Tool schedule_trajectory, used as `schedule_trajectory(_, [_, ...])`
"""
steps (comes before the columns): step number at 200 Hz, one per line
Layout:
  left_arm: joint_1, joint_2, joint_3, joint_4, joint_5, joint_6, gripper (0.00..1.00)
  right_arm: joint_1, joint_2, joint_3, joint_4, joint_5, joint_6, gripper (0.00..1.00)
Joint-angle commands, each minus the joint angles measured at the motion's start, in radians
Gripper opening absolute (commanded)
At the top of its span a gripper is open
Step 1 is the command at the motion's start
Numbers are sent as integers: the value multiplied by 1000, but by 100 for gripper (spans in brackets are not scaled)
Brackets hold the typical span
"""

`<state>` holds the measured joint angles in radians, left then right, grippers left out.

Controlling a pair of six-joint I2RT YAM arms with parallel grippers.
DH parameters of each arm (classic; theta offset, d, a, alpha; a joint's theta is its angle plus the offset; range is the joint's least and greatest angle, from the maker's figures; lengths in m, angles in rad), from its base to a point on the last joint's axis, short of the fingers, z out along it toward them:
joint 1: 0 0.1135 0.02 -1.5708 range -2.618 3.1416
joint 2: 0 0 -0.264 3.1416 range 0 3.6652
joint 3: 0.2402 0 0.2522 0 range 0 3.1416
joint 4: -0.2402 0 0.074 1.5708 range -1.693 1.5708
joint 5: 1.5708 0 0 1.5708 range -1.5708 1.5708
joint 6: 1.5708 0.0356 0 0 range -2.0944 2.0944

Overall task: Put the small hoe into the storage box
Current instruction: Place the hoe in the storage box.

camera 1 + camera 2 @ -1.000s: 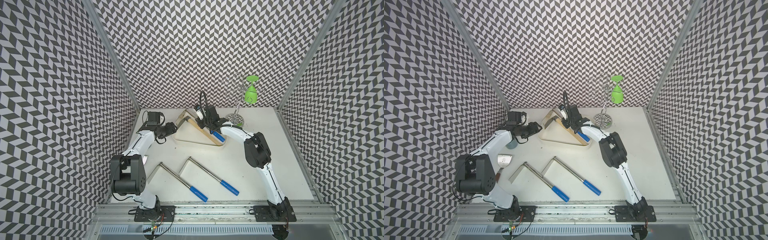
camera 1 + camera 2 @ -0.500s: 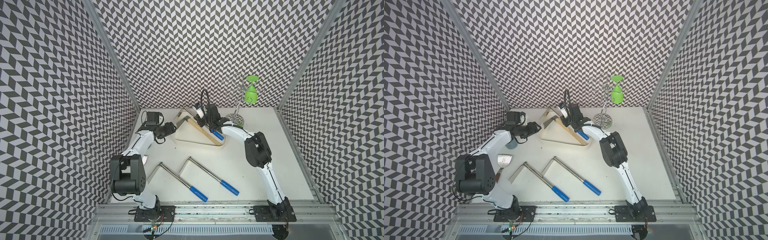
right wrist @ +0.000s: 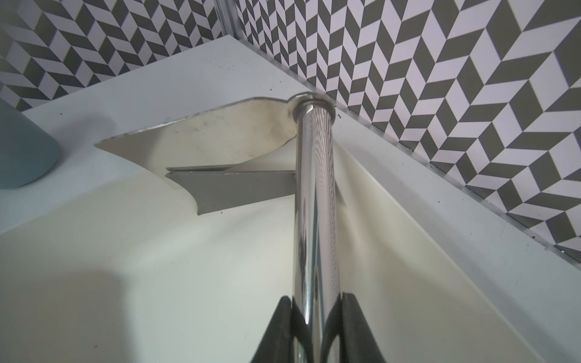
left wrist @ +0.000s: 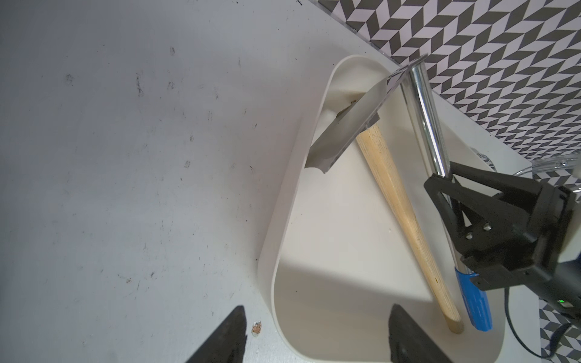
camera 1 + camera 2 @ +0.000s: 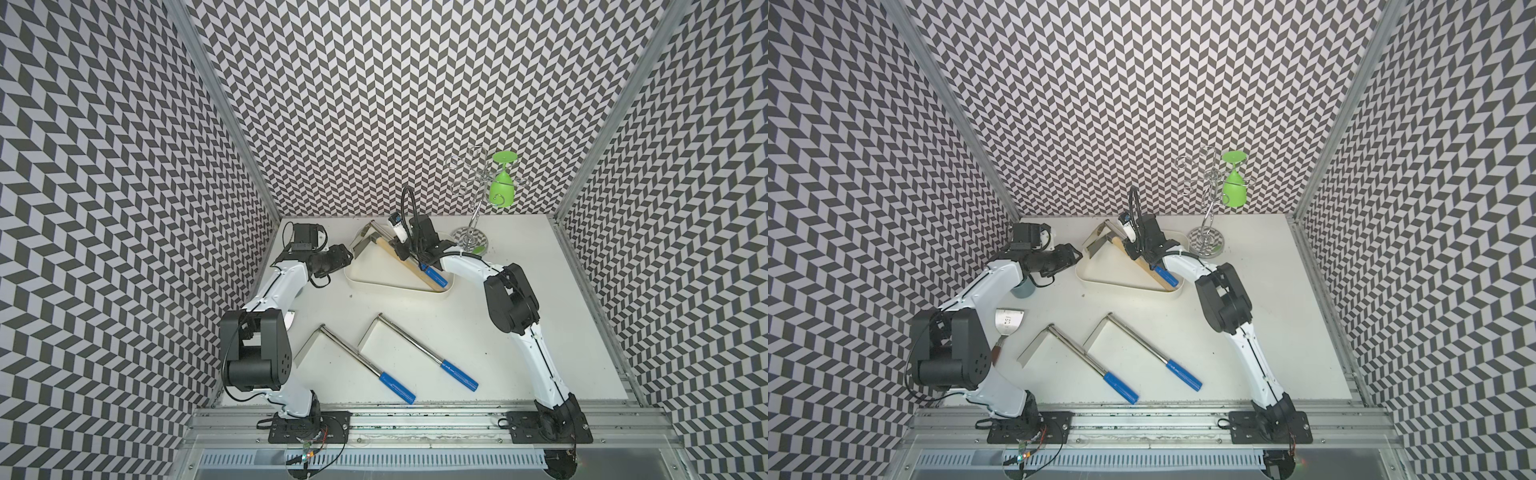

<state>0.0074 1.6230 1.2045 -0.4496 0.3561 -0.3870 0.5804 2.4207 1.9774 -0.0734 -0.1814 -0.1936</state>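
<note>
Wire glass rack [image 5: 478, 208]: stands upright on the table [image 5: 561, 266] at 1 o'clock, near the back wall. Green glass [image 5: 501, 189]: hangs inverted from the rack, foot uppermost. Grey-blue cup [image 5: 1022, 288]: at 9 o'clock, partly hidden. Metal scraper [image 5: 1009, 321]: lies flat at 8 o'clock, near the cup.

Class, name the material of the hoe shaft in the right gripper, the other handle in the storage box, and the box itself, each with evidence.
The hoe shaft: polished metal, probably chromed steel; it shows mirror-like reflections. The other handle: pale wood, with visible grain. The storage box: likely plastic; cream, matte, rounded moulded corners.
</note>
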Motion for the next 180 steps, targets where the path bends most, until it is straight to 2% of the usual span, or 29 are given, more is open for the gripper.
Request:
schedule_trajectory(1, [6,-7,4,8,1,-3,72,-3,6,-3,87,4,-2,0])
schedule_trajectory(33, [7,-7,6,6,0,-3,72,-2,23,-11,86,16,11,0])
schedule_trajectory(69, [6,-7,6,6,0,-1,72,-5,29,-17,81,25,22,20])
schedule_trajectory(156, [7,-9,4,10,3,-2,72,-4,21,-11,76,43,43,50])
schedule_trajectory(170, [6,-11,3,11,3,-3,72,-5,19,-7,73,46,43,50])
schedule_trajectory(180, [7,-14,1,11,3,-3,72,-5,17,-2,70,51,43,40])
